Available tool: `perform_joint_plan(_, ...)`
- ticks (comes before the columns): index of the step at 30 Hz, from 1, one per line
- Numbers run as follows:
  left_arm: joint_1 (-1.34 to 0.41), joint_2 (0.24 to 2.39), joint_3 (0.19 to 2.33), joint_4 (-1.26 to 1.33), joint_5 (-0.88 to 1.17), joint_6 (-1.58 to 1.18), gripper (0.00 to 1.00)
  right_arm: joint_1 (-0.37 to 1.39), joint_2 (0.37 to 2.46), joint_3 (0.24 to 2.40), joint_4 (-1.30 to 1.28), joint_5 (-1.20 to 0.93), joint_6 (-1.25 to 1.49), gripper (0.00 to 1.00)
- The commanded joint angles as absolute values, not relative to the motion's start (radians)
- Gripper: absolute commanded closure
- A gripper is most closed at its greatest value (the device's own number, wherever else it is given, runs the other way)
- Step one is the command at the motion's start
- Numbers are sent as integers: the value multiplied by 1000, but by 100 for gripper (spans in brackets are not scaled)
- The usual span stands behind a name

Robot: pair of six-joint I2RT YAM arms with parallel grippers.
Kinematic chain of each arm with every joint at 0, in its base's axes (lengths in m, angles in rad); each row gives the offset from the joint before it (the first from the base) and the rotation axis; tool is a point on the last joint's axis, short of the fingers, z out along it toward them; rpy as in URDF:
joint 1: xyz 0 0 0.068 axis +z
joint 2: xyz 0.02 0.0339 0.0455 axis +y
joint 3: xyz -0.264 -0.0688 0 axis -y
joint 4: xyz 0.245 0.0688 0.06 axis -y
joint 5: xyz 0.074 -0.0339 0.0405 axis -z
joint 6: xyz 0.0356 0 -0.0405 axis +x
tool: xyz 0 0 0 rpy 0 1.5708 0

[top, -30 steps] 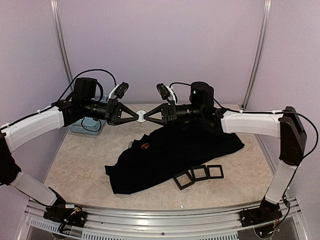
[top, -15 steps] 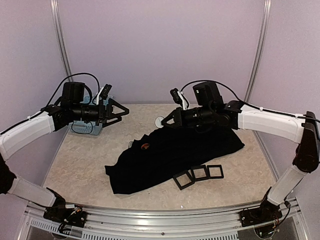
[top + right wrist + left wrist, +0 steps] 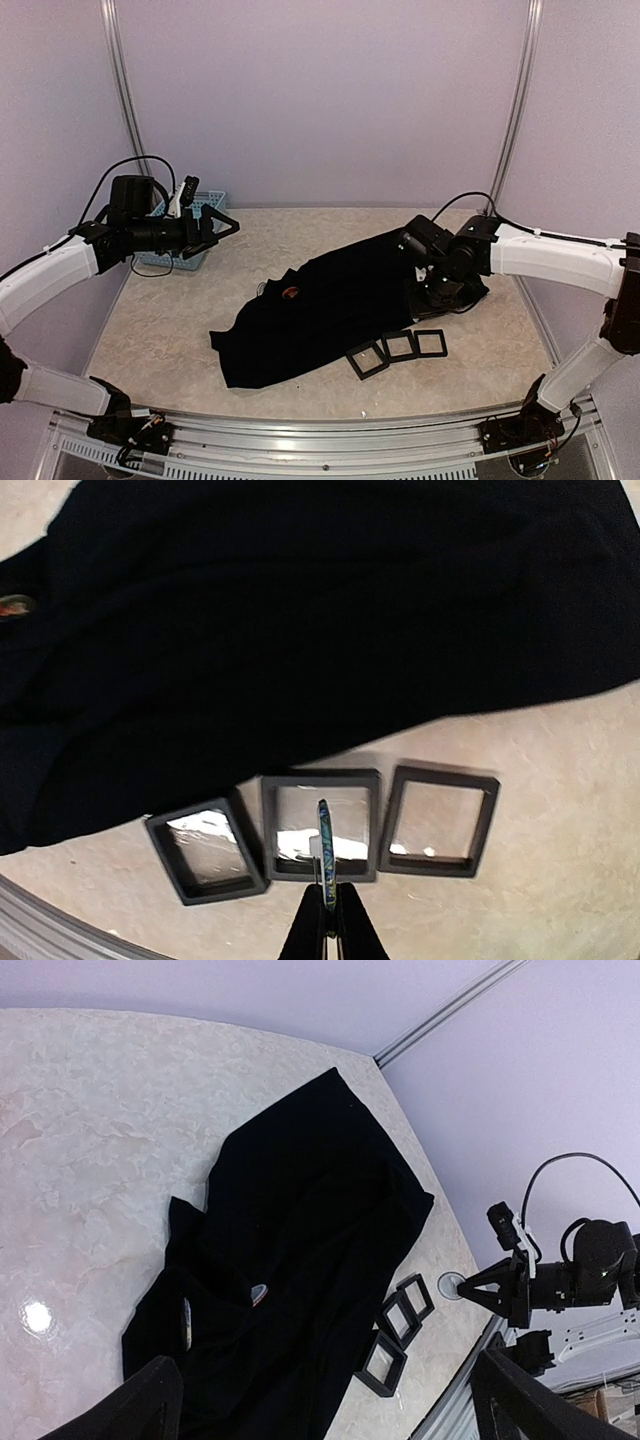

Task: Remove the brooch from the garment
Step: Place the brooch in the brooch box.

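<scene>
White arms (image 3: 52,274) — black joints (image 3: 128,196), cables (image 3: 133,158)

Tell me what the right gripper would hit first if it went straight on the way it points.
Most likely the middle black frame: in the wrist view the right gripper, fingers shut on a thin blue-green piece, aims straight at it. How far above it sits is unclear.

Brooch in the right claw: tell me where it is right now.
In the right wrist view the brooch is pinched edge-on in the right claw, over the middle frame of the three black square ones, beside the edge of the garment.
</scene>
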State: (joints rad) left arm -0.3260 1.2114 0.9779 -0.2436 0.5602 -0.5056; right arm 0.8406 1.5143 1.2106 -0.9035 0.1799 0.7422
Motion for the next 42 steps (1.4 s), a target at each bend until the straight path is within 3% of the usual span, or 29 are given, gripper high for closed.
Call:
perform_joint_plan(1,-321,1223,958,-248,538,-473,1,850,1520,1169,-1109,298,869,100)
perform_joint_plan(25,-321,1157,898,-269,520,-492,1,843,1800,1237,-1157,402,833,100)
perform_joint_plan(42,-321,1131,875,-271,512,-509,1,841,1844,1242,-1170,410,844,100)
